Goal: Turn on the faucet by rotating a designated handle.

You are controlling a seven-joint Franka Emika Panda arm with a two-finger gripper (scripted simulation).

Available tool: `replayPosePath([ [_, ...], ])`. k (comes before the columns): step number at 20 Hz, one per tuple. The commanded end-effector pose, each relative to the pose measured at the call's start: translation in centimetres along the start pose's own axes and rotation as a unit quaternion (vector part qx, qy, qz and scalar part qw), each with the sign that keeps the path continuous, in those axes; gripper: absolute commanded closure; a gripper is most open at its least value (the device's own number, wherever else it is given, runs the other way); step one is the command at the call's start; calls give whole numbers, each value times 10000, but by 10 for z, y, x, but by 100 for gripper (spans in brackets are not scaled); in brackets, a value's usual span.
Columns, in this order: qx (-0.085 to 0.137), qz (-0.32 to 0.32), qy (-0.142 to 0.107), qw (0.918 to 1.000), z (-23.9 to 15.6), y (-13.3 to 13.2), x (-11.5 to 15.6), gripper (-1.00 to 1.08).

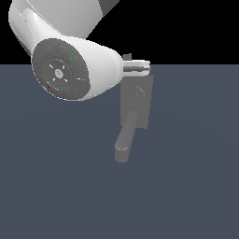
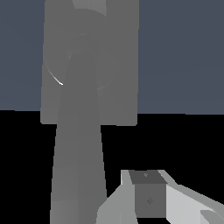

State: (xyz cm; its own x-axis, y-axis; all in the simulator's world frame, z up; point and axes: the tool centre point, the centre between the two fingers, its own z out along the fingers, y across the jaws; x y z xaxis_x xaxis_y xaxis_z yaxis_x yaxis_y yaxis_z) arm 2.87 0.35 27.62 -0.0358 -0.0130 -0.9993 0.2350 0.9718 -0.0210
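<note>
The faucet is a matte grey fixture whose flat backplate [image 1: 140, 105] carries a round hub [image 1: 139, 92]. Its thick rounded handle [image 1: 124, 147] reaches toward the viewer in the exterior view. In the wrist view the handle [image 2: 79, 144], a long straight grey bar, runs from the hub [image 2: 83, 57] across the backplate [image 2: 118, 87] and past its edge. My gripper [image 1: 136, 66] hovers past the backplate's edge. One white finger [image 2: 148, 197] lies close beside the handle's outer part. I cannot make out the other finger, or any contact.
The arm's big white link [image 1: 70, 65] fills the exterior view's upper left and hides what lies behind it. The faucet stands on a flat blue-grey floor [image 1: 186, 177], close to that floor's far edge, with black beyond.
</note>
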Motion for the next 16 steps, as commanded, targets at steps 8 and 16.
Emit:
replayPosePath([
  [8, 79, 26, -133, 9999, 4, -46, -23, 108],
  [16, 54, 92, -29, 9999, -1, -58, -4, 108],
])
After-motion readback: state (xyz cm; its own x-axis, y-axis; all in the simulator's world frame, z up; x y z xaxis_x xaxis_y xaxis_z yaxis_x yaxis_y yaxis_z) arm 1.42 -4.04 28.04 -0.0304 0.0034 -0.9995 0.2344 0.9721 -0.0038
